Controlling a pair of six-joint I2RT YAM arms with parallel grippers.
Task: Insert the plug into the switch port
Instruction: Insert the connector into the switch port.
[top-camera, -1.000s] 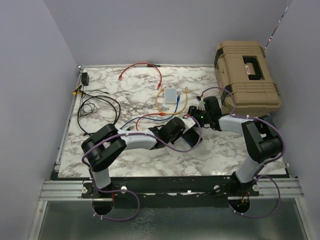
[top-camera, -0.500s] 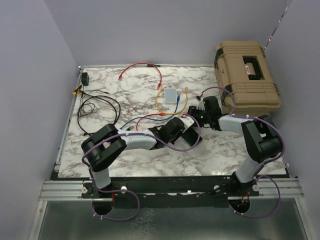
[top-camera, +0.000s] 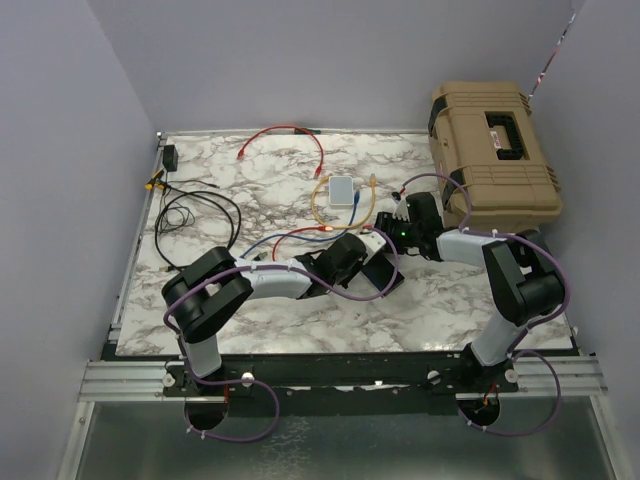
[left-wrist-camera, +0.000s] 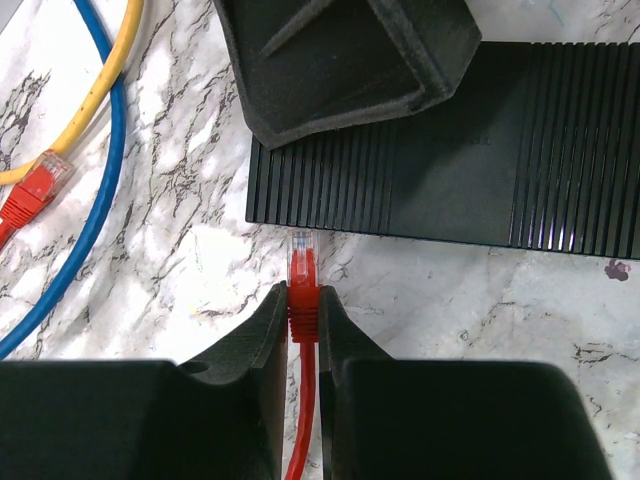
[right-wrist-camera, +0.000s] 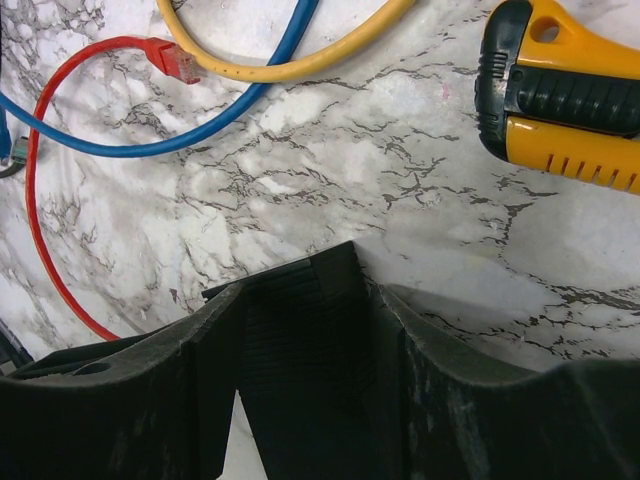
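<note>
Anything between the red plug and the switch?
No: in the left wrist view only a thin strip of bare marble separates the red plug from the switch.

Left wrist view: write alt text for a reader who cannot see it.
The left gripper pinches a red plug, its clear tip just short of the ribbed black switch, not yet inserted. A finger of the other arm overlaps the switch's top; a blue cable and a yellow cable lie at left.

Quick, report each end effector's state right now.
Left end effector: closed on the red plug, which points at the switch.
Right end effector: closed on the switch.
</note>
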